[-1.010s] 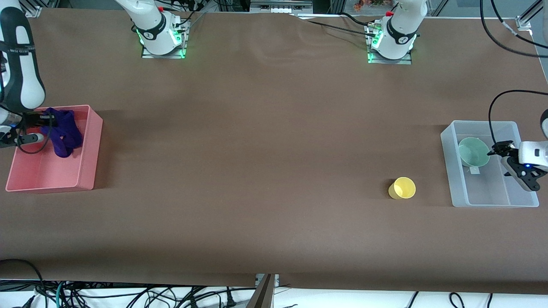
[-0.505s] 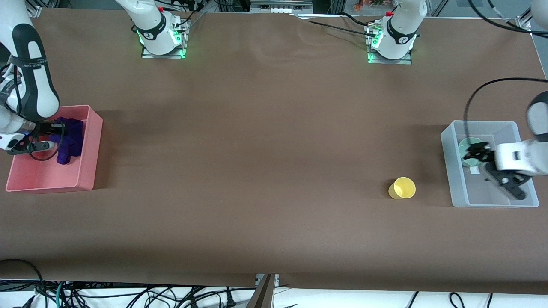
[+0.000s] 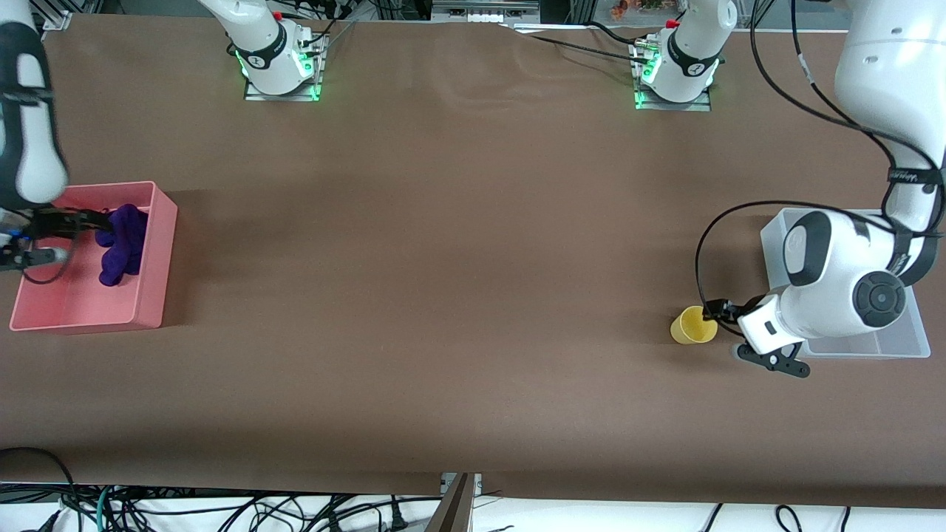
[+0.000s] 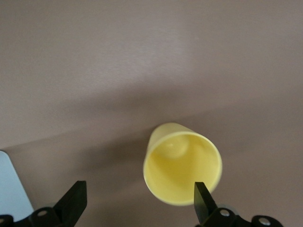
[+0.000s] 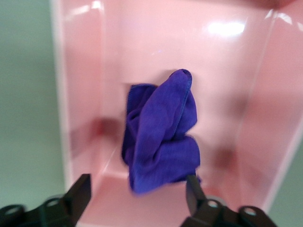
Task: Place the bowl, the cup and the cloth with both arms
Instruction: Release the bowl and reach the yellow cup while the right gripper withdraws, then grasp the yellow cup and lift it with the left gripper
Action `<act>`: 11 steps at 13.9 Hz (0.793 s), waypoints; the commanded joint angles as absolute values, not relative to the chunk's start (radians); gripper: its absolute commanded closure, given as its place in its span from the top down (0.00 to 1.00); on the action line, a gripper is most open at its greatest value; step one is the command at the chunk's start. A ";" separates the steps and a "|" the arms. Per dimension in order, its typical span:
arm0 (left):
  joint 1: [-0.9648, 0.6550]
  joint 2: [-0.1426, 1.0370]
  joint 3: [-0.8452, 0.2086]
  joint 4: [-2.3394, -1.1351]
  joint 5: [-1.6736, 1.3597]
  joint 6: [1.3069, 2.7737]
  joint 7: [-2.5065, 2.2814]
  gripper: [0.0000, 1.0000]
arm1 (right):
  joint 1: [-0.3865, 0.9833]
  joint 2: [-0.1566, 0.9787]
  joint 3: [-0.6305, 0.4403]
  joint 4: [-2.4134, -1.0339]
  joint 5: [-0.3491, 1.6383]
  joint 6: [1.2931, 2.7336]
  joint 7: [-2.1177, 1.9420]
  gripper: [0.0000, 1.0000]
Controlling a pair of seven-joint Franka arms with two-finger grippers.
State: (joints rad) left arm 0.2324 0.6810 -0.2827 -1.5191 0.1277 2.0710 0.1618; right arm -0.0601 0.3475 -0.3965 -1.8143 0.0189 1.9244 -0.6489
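Observation:
The yellow cup (image 3: pixel 693 325) stands upright on the brown table, beside the clear bin (image 3: pixel 865 347) at the left arm's end. My left gripper (image 3: pixel 715 310) is open and empty just at the cup's rim. In the left wrist view the cup (image 4: pixel 182 163) sits close to one finger (image 4: pixel 202 196), off to one side of the gap. The purple cloth (image 3: pixel 122 244) lies crumpled in the pink bin (image 3: pixel 159 258). My right gripper (image 3: pixel 77 225) is open over that bin, apart from the cloth (image 5: pixel 161 137). The mint-green bowl is hidden by the left arm.
The left arm's bulky wrist (image 3: pixel 835 273) covers most of the clear bin. The pink bin's walls (image 5: pixel 78 94) rise around the cloth. Both arm bases (image 3: pixel 279 63) stand along the table edge farthest from the front camera.
My left gripper has left the clear bin and moved over to the yellow cup. My right gripper has drawn back from the cloth, which now lies loose in the pink bin.

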 commanded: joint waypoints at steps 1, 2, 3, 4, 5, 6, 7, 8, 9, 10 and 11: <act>0.232 0.710 -0.281 -1.485 0.143 2.082 0.088 0.84 | -0.061 0.292 -0.379 -1.663 0.032 1.688 -0.655 1.00; 0.232 0.721 -0.281 -1.500 0.143 2.085 0.042 0.69 | -0.061 0.264 -0.352 -1.654 0.032 1.663 -0.644 1.00; 0.232 0.732 -0.282 -1.505 0.137 2.086 0.006 0.50 | -0.061 0.230 -0.332 -1.654 0.032 1.660 -0.643 1.00; 0.230 0.741 -0.282 -1.505 0.132 2.085 -0.014 0.31 | -0.061 0.200 -0.313 -1.655 0.032 1.652 -0.643 1.00; 0.232 0.747 -0.282 -1.505 0.130 2.083 -0.020 0.05 | -0.061 0.177 -0.292 -1.654 0.032 1.638 -0.638 1.00; 0.236 0.753 -0.284 -1.505 0.129 2.083 -0.018 0.00 | -0.061 0.157 -0.270 -1.654 0.032 1.637 -0.603 1.00; 0.236 0.755 -0.282 -1.503 0.129 2.083 -0.014 0.00 | -0.061 0.138 -0.238 -1.654 0.031 1.631 -0.547 1.00; 0.236 0.755 -0.284 -1.503 0.129 2.082 -0.012 0.00 | -0.061 0.124 -0.201 -1.651 0.022 1.611 -0.479 1.00; 0.235 0.753 -0.284 -1.503 0.129 2.079 -0.009 0.00 | -0.061 0.108 -0.154 -1.635 0.015 1.586 -0.415 1.00; 0.236 0.750 -0.285 -1.497 0.127 2.074 -0.012 0.00 | -0.061 0.100 -0.096 -1.614 -0.001 1.548 -0.352 1.00; 0.233 0.744 -0.290 -1.493 0.127 2.056 -0.020 0.00 | -0.061 0.092 -0.040 -1.592 -0.027 1.522 -0.269 1.00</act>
State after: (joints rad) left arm 0.2337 0.7511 -0.2822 -1.5112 0.1251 2.0854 0.0014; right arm -0.0535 0.1191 -0.1347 -1.6302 0.0128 1.5840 -0.3943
